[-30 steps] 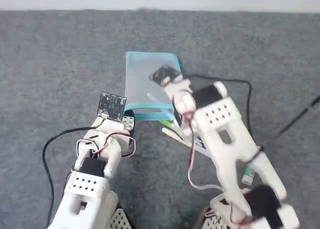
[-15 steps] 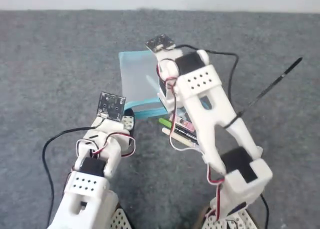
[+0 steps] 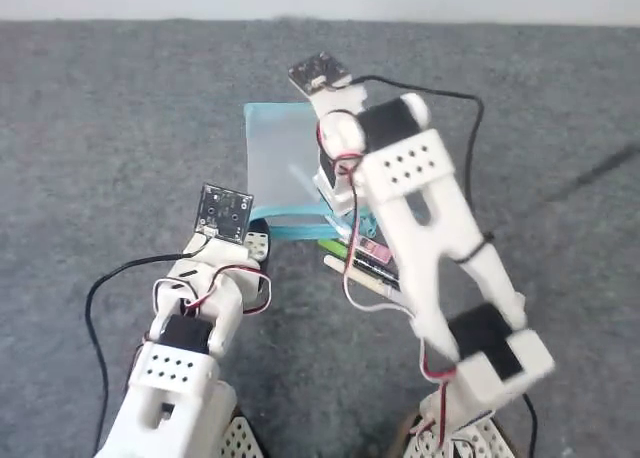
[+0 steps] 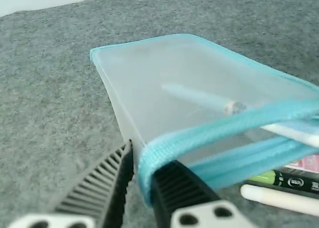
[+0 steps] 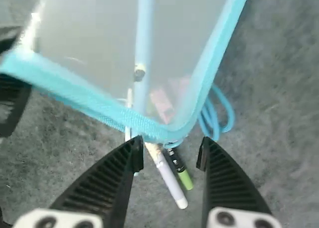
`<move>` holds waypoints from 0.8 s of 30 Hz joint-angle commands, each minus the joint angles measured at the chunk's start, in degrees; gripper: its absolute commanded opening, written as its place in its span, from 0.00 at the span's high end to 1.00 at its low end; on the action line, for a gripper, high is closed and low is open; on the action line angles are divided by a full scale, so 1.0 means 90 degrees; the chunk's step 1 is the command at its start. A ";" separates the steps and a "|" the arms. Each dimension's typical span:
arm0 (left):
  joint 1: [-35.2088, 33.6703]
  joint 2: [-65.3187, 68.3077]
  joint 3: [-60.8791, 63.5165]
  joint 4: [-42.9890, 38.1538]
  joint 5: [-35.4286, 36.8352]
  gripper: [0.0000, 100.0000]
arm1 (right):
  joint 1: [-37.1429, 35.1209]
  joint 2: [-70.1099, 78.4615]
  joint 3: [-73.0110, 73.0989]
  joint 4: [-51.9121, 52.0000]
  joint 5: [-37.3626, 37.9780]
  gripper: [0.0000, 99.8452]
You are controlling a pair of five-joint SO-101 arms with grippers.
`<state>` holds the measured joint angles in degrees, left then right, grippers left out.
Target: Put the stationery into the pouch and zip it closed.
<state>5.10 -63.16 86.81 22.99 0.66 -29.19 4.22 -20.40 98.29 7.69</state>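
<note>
The left claw (image 4: pixel 144 161) is clamped on the pouch (image 4: pixel 174 93). Its two black ribbed fingers (image 4: pixel 107 185) are nearly together, with the thick turquoise zip edge pinched between them at the pouch's 7 o'clock corner as the high view shows it.

The right claw (image 5: pixel 170 144) stands about half open and holds nothing. It hangs over the pouch's 5 o'clock corner, its ribbed fingers on either side of that corner and apart from it.

The pouch is a flat rectangle of frosted, see-through plastic with a woven turquoise border. It lies on the table (image 3: pixel 120 108), at 1 o'clock from the left claw in the high view. Its mouth gapes at the near edge. A slim pale-blue pen (image 4: pixel 199 99) lies inside and shows through the skin.

On the table just outside the mouth, at 5 o'clock from the pouch, lie more sticks. There is a white pen (image 5: pixel 167 180), a green marker (image 5: pixel 180 172) with a dark barrel, and a pink-labelled piece (image 4: pixel 306 164) among them.

A thin blue cord (image 5: pixel 217 113) loops beside the pouch's corner.

The table is covered in coarse grey carpet.
</note>
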 commanded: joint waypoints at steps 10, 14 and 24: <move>-0.1114 -0.0010 -0.0650 0.0283 0.0371 0.99 | 0.0239 -0.3033 0.2618 -0.0825 0.0987 0.83; 0.0645 -0.0068 -0.0611 0.0996 -0.1201 0.99 | 0.0679 -0.3179 0.4288 -0.1724 0.1270 0.83; -0.1573 -0.0010 -0.0913 0.0488 -0.0283 0.99 | 0.1411 -0.3209 0.6203 -0.2877 0.1934 0.83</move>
<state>-7.38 -63.16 81.63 30.02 -2.15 -17.67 -21.54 34.99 75.25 23.78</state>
